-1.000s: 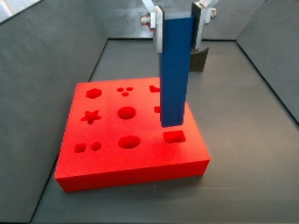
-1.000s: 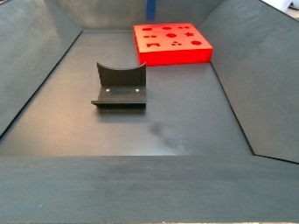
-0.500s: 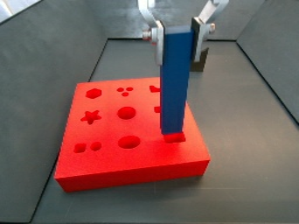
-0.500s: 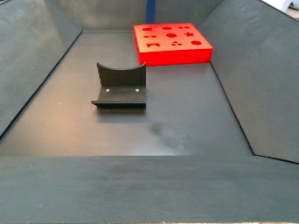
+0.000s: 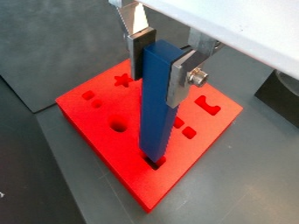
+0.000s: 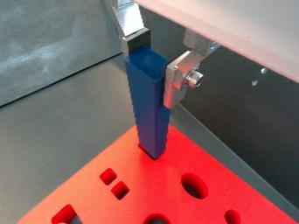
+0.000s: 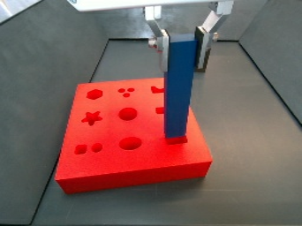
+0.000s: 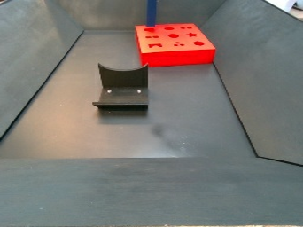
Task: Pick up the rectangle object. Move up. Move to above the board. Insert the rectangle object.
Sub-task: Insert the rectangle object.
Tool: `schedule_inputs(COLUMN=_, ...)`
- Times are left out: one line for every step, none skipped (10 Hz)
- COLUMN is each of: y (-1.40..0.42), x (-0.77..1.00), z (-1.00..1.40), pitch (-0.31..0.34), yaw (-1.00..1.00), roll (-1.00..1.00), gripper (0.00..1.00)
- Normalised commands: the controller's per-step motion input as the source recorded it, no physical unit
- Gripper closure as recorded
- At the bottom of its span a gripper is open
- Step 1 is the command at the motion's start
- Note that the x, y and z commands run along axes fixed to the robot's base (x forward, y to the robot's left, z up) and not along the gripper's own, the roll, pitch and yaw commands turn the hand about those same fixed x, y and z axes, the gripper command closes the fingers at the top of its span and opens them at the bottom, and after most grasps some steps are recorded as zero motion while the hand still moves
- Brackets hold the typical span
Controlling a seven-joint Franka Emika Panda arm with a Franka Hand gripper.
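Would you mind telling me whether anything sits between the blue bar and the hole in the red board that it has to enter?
Nothing visible does. The gripper holds the rectangle object upright by its top, and in both wrist views its lower end already meets the board at a hole near the edge. The fixture stands apart on the floor.

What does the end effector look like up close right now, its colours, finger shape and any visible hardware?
The end effector, above the red board, has two flat silver metal plate fingers with dark pads on their inner faces. One plate carries a silver bolt head on its outer side. Above them a white housing spans the frame in both wrist views. No cables or markings are visible.
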Motion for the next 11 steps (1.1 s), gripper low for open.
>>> schedule_inputs(y=0.0, x=0.12, z=-0.12, pitch=0.0, yaw=0.06, roll=0.05, gripper=1.0)
schedule_inputs(y=0.0, x=0.11, z=-0.11, pitch=0.0, yaw=0.05, roll=0.05, gripper=1.0)
schedule_inputs(y=0.0, x=0.12, z=-0.1, pitch=0.0, yaw=0.04, roll=0.05, gripper=1.0)
schedule_inputs(y=-0.01, x=0.09, z=-0.09, pitch=0.0, yaw=0.04, roll=0.05, gripper=1.0)
schedule_inputs(y=-0.04, x=0.08, z=-0.08, pitch=0.0, yaw=0.02, roll=0.06, gripper=1.0)
schedule_inputs(y=-0.12, x=0.08, z=-0.07, pitch=0.0, yaw=0.02, roll=0.09, gripper=1.0)
schedule_inputs(y=-0.15, x=0.07, z=-0.05, pitch=0.0, yaw=0.03, roll=0.1, gripper=1.0)
schedule_inputs(y=-0.11, x=0.08, z=-0.04, pitch=0.0, yaw=0.03, roll=0.08, gripper=1.0)
schedule_inputs(y=-0.06, x=0.08, z=-0.06, pitch=0.0, yaw=0.02, roll=0.06, gripper=1.0)
schedule_inputs(y=-0.03, x=0.09, z=-0.08, pitch=0.0, yaw=0.02, roll=0.06, gripper=1.0)
schedule_inputs(y=-0.04, x=0.1, z=-0.1, pitch=0.0, yaw=0.02, roll=0.06, gripper=1.0)
